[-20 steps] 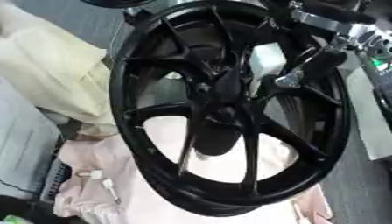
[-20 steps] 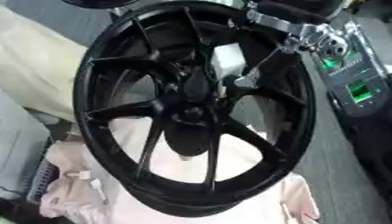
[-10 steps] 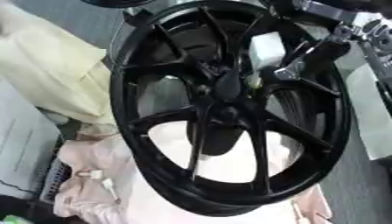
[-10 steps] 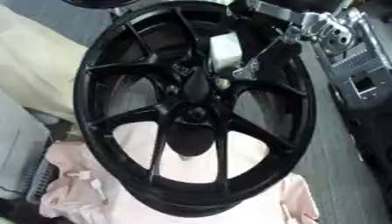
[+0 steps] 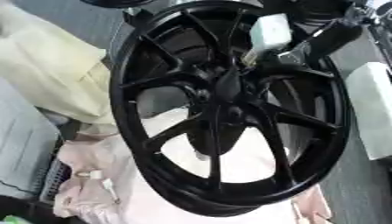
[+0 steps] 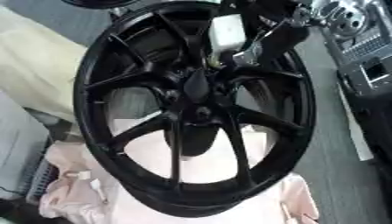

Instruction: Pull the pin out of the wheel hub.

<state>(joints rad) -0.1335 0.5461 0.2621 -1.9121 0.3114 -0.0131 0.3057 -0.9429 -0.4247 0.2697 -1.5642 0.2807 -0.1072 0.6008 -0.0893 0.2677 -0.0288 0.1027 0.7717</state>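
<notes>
**Hand up at the top of the wheel, pin showing under the block**

Right arm came in from the upper right corner, black and silver, with the right hand [image 6: 264,37] reaching down over the top edge of the wheel [image 6: 191,109] toward the hub [image 6: 197,87]. Fingers were dark against dark spokes, so honestly I couldn't tell whether they were curled around anything or just hovering there. A pale rectangular block [image 6: 227,31] sat right beside the hand, just above the hub, with a small silvery bit [image 6: 243,57] under it. The pin itself showed as a yellowish peg under the block.

Wheel was glossy black, multi-spoke, standing tilted and filling most of both views. Its lower rim rested on a pinkish cloth [image 5: 92,175], and a pale yellow sheet [image 5: 46,65] lay off to the left behind it. Through the lower spokes you could see light fabric. Left hand didn't show up anywhere.
</notes>
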